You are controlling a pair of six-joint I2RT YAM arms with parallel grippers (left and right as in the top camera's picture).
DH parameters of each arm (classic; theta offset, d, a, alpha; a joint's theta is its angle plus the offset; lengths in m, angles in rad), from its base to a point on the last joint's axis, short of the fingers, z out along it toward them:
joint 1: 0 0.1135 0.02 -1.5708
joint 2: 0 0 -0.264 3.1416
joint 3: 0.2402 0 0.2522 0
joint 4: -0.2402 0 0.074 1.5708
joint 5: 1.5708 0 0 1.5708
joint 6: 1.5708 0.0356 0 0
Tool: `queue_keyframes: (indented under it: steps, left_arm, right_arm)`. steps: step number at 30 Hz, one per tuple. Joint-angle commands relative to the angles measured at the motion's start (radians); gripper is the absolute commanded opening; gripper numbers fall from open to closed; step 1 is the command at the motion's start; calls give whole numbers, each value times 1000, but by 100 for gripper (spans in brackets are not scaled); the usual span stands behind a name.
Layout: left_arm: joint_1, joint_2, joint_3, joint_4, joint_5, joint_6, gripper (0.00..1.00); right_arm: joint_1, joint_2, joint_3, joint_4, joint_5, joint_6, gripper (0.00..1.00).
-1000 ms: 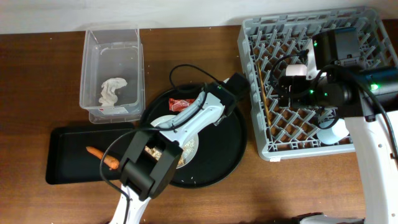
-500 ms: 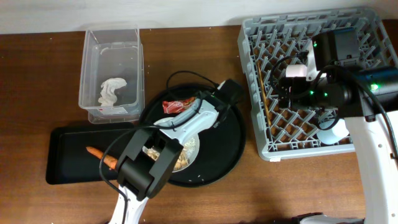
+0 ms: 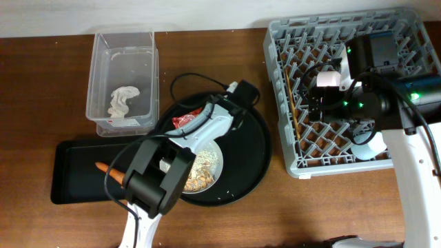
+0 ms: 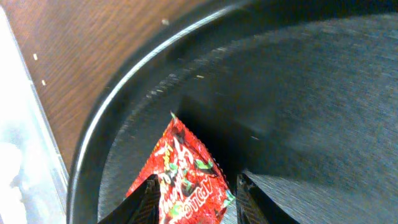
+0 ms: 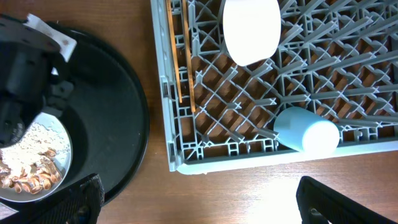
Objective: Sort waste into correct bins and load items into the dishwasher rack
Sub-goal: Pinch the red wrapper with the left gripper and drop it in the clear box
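Observation:
The red snack wrapper [image 4: 183, 180] sits loose between my left gripper's [image 4: 196, 202] part-open fingers, near the left rim of the round black tray [image 3: 255, 158]; overhead it shows as a red patch [image 3: 183, 122]. The grey dish [image 3: 207, 164] holds beige crumbs [image 3: 196, 180]. A white tissue [image 3: 124, 100] lies in the clear tub [image 3: 124, 48], and the carrot [image 3: 114, 172] in the shallow black tray [image 3: 76, 186]. My right gripper [image 5: 205, 205] hangs open over the front left of the dishwasher rack [image 3: 289, 41], which holds the bowl [image 5: 250, 28], the cup [image 5: 308, 129] and the chopsticks [image 5: 180, 56].
The wooden table [image 3: 331, 207] runs in front of the rack and trays. My left arm [image 3: 158, 182] lies across the dish and the black tray's right end. A black cable [image 3: 189, 86] loops over the round tray's far edge.
My left gripper has drawn back left across the round tray, and the red wrapper has moved with it toward the tray's left rim. The right arm has not moved.

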Motion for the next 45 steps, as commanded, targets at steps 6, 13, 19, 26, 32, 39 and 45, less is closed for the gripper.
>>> queue_keyframes:
  steps: [6, 13, 19, 26, 32, 39, 45]
  left_arm:
    - [59, 6, 19, 46, 127, 45, 28]
    - [60, 40, 18, 38, 56, 46, 29]
    - [77, 79, 18, 26, 39, 50, 21]
    - [76, 78, 23, 18, -61, 50, 14]
    - [77, 69, 26, -16, -100, 48, 24]
    - [92, 66, 26, -71, -188, -73, 23]
    - [121, 66, 25, -74, -111, -84, 10]
  right_arm:
    - [0, 2, 0, -3, -2, 8, 98]
    - [0, 2, 0, -14, -2, 8, 98]
    - [0, 2, 0, -19, -2, 8, 98]
    - [0, 2, 0, -18, -2, 8, 98]
    - [0, 2, 0, -17, -1, 8, 98]
    - [0, 2, 0, -17, -1, 8, 98]
    - [0, 2, 0, -18, -1, 8, 98]
